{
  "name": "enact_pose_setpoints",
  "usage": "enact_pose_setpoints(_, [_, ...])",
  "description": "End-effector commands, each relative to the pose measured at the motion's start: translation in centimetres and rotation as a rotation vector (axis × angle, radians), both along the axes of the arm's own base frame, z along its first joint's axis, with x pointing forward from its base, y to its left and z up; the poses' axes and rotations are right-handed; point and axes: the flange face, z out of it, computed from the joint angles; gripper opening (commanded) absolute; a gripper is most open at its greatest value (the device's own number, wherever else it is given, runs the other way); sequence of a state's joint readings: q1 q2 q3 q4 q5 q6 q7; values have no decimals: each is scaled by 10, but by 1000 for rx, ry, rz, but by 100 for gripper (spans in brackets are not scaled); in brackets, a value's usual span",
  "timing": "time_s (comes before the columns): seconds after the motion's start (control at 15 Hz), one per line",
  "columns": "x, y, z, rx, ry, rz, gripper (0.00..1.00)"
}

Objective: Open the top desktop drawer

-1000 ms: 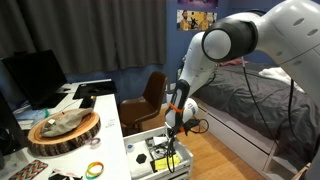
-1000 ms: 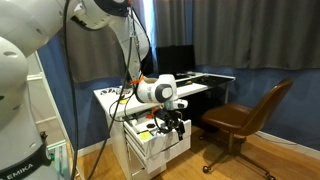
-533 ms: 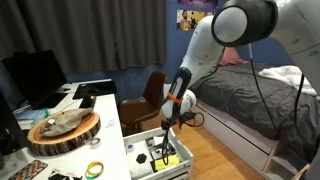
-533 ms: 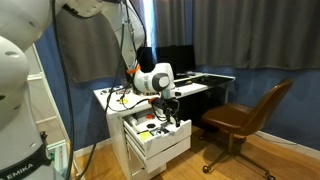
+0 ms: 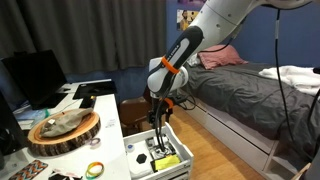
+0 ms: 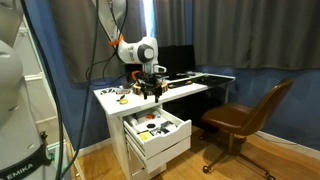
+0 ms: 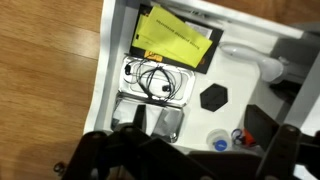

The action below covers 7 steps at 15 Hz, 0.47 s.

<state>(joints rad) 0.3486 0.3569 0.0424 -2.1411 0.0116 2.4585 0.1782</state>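
Now the gripper (image 6: 150,90) had lifted up, fingers apart and empty, leaving the top desktop drawer (image 6: 168,137) at 6 o'clock open.

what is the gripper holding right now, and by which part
Nothing. The gripper hangs open above the pulled-out top desktop drawer, clear of its contents, with nothing between its fingers.

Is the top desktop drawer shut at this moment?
No, the top desktop drawer is pulled out, and the wrist view looks down on a yellow pad and a coiled cable inside it.
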Motion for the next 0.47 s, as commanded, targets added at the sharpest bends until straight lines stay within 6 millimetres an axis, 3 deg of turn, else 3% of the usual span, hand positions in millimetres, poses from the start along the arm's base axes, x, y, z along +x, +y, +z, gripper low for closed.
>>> enact_pose_setpoints(0.0, [-25, 14, 40, -28, 92, 177, 100])
enact_pose_setpoints(0.2, [-38, 21, 60, -33, 109, 321, 100])
enact_pose_setpoints(0.27, [-30, 25, 48, -24, 111, 232, 100])
enact_pose_setpoints(0.4, [-33, 27, 58, -17, 104, 282, 100])
